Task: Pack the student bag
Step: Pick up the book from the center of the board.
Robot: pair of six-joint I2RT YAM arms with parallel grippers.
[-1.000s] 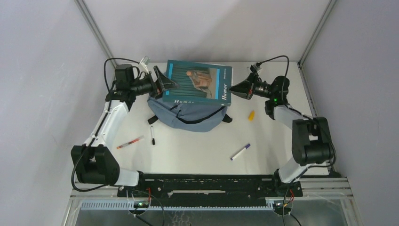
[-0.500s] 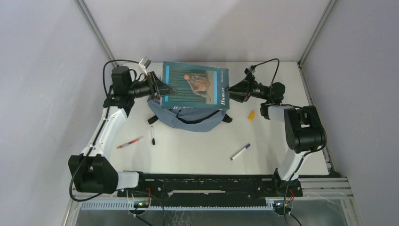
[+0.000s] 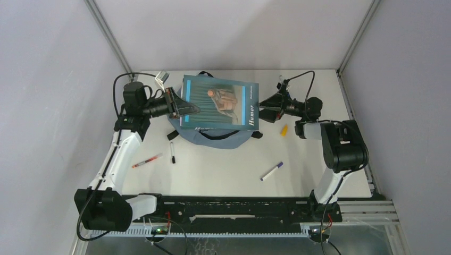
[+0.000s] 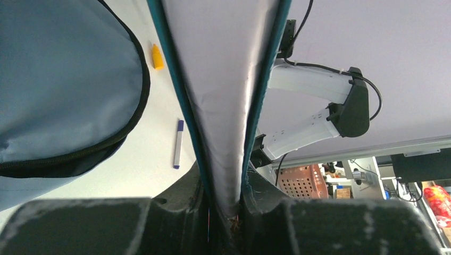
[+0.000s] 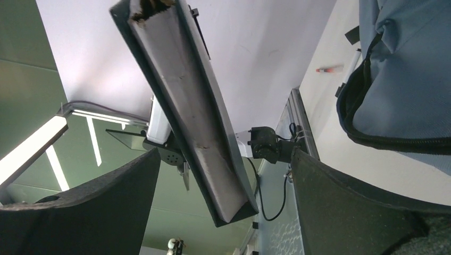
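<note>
nothing packed yet. book (image 3: 218,101) held flat just above the student bag (image 3: 215,137), which lies unzipped on the table (image 3: 223,180). purple pen (image 3: 272,171) and red pen (image 3: 147,160) loose in front of the bag. left gripper (image 3: 185,106) clamped on the book's left edge, right gripper (image 3: 264,108) wide open, clear of it. a second ago: reversed.

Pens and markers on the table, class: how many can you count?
3: a red pen toward the left arm, a black marker just right of it, a purple-tipped marker nearer the right arm. The yellow object is unclear; the student bag may hide others.
</note>
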